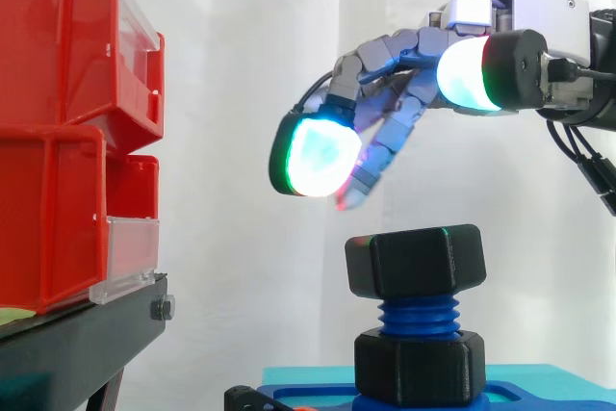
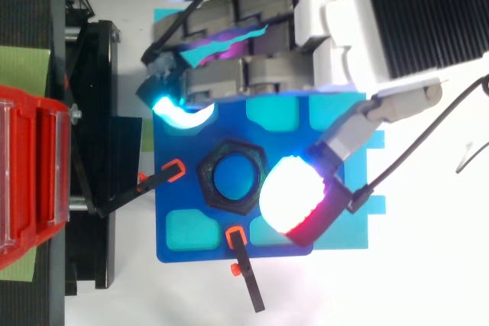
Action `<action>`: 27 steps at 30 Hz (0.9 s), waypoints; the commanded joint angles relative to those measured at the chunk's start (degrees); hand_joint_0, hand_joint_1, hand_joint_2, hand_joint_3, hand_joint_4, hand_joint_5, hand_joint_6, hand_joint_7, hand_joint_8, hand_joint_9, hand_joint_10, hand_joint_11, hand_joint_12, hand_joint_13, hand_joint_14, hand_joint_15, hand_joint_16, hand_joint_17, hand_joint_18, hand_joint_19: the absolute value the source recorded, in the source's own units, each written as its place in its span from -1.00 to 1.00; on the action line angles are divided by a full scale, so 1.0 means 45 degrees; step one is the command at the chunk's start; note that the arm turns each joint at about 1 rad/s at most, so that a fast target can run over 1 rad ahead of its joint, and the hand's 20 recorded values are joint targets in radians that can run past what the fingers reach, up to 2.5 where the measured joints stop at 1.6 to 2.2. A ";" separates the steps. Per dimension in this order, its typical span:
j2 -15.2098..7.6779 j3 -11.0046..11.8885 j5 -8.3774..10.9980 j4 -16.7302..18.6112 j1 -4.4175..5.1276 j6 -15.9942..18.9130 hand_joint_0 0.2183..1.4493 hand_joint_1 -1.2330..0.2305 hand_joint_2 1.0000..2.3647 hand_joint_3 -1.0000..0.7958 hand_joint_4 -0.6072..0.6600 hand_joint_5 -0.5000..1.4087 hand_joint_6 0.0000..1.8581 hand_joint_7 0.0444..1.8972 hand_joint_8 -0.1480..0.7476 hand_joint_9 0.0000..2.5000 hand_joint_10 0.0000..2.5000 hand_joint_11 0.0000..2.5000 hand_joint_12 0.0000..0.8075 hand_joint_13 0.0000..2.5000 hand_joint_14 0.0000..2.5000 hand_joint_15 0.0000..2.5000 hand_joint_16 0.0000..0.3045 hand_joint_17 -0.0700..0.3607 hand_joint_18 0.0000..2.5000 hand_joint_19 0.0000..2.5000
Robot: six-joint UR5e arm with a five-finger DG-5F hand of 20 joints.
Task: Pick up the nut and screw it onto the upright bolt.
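**Just above the nut, an empty hand**

One hand (image 1: 404, 64) hangs with its fingers loosely bent and spread, grasping nothing. Two of its thick rounded pads (image 1: 322, 156) glow white edged with green and red.

Directly beneath the fingers, and clear of them, sits one black nut (image 1: 416, 259). It is matte and hexagonal with softened corners, and it rests on top of the single upright blue bolt (image 1: 419, 317), whose coarse ribbed thread shows below it. A second black hexagonal collar (image 1: 420, 365) rings the bolt's foot.

Under the hand lies one flat blue plate (image 2: 218, 230) with cyan recesses, held by two black clamps with orange tips (image 2: 164, 173) (image 2: 243, 265).

Beyond the fingertips, well apart, two glossy red bins (image 1: 67, 55) (image 1: 58, 209) with clear front panels are stacked on a black stand (image 1: 77, 344).
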 commanded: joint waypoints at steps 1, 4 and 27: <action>-0.0025 -0.0069 0.0393 -0.0018 0.0269 0.0044 -0.53 0.52 -1.00 -0.44 0.28 -0.58 -0.46 -0.33 -0.24 -0.43 -1.00 -1.00 -0.32 -0.80 -1.00 -1.00 -0.80 -0.36 -1.00 -1.00; -0.0025 -0.0538 0.0510 0.0060 0.0425 0.0064 -0.55 0.54 -1.00 -0.44 0.27 -0.59 -0.46 -0.36 -0.24 -0.51 -1.00 -1.00 -0.27 -0.87 -1.00 -1.00 -0.79 -0.33 -1.00 -1.00; -0.0025 -0.1397 0.0822 0.0997 0.0796 0.0415 -0.55 0.60 -1.00 -0.44 0.29 -0.57 -0.46 0.02 -0.18 -0.59 -1.00 -1.00 -0.20 -0.89 -1.00 -1.00 -0.76 -0.29 -1.00 -1.00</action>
